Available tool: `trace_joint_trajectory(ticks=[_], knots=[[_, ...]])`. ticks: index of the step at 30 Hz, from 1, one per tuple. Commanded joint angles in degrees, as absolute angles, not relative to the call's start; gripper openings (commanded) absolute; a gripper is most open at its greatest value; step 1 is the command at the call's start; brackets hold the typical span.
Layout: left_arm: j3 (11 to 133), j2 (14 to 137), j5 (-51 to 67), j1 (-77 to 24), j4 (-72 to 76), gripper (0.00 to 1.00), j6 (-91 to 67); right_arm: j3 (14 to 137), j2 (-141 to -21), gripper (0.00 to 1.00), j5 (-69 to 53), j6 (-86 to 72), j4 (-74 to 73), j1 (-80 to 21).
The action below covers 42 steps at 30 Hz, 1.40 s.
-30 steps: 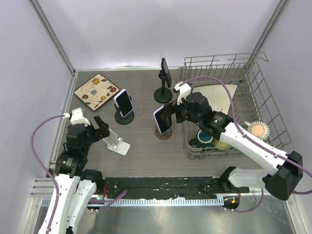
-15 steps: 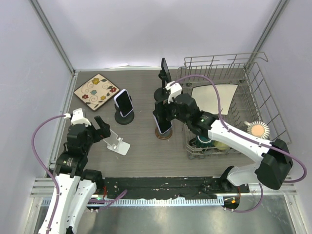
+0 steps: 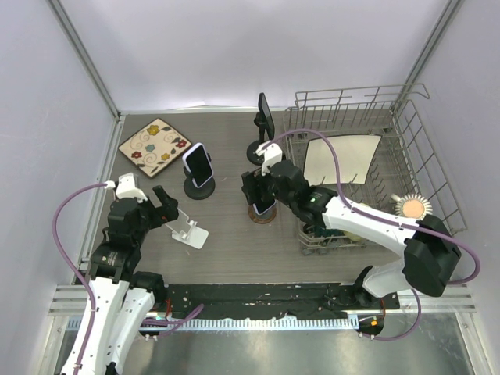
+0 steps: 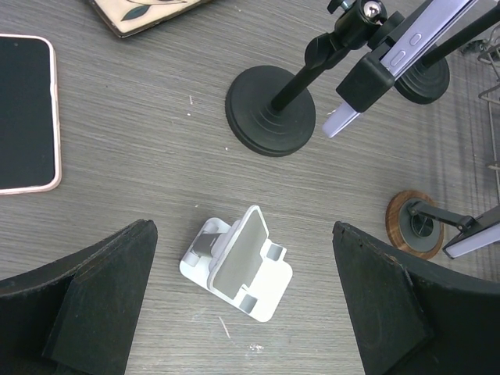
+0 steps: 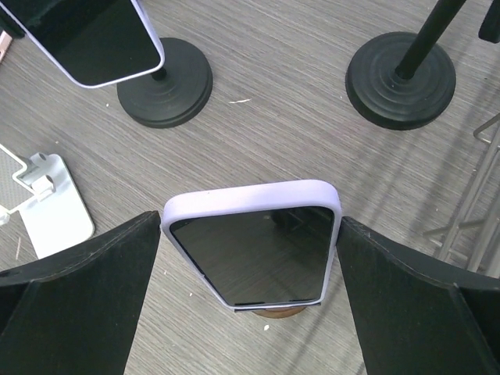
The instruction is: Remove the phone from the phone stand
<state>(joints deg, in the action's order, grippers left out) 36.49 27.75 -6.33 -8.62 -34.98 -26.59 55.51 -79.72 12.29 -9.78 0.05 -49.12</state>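
Grasping step: the right gripper (image 5: 248,223) has its jaws apart either side of the lilac phone (image 5: 250,246), upright on its wooden stand (image 5: 269,311), 4 o'clock from the flowered plate (image 3: 155,143). Next, I judge: close squarely, lift straight. The left gripper (image 4: 244,228) hovers, jaws apart.

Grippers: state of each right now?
Left gripper: open, empty, above the white folding plastic stand.
Right gripper: open, straddling the lavender-cased phone, not clamped.

Floral tile (image 3: 155,144) lies back left; wire rack (image 3: 359,91) holding a white plate (image 3: 341,160) stands right.
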Motion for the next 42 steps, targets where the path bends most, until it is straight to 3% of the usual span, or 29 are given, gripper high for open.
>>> trace_joint_trajectory(ticks=[1,9,15,19,25,35,42], knots=[[36.4,28.3,-5.2,-8.8,-32.3,1.00,-26.6,55.0,-80.5,0.99,15.6,-8.5,4.4,-50.6],[36.3,28.7,-4.9,-8.8,-32.3,1.00,-26.6,51.5,-80.9,0.90,18.4,-8.3,8.1,-50.9],[36.4,29.0,-4.8,-8.8,-32.3,1.00,-26.7,50.9,-79.6,0.67,17.1,-8.3,7.1,-51.0],[36.6,28.9,-4.7,-8.8,-32.0,1.00,-26.5,51.7,-76.9,0.43,16.6,-8.7,5.7,-51.1],[37.6,29.8,-2.7,-8.8,-31.4,1.00,-27.7,55.0,-73.2,0.22,17.1,-8.1,1.4,-51.2],[45.5,33.8,9.4,-11.0,-29.3,1.00,-30.5,57.9,-66.1,0.05,18.3,-14.0,-1.8,-51.1],[45.4,35.8,5.8,-24.3,-21.9,1.00,-30.1,61.2,-64.0,0.01,17.6,-18.1,-7.2,-51.2]])
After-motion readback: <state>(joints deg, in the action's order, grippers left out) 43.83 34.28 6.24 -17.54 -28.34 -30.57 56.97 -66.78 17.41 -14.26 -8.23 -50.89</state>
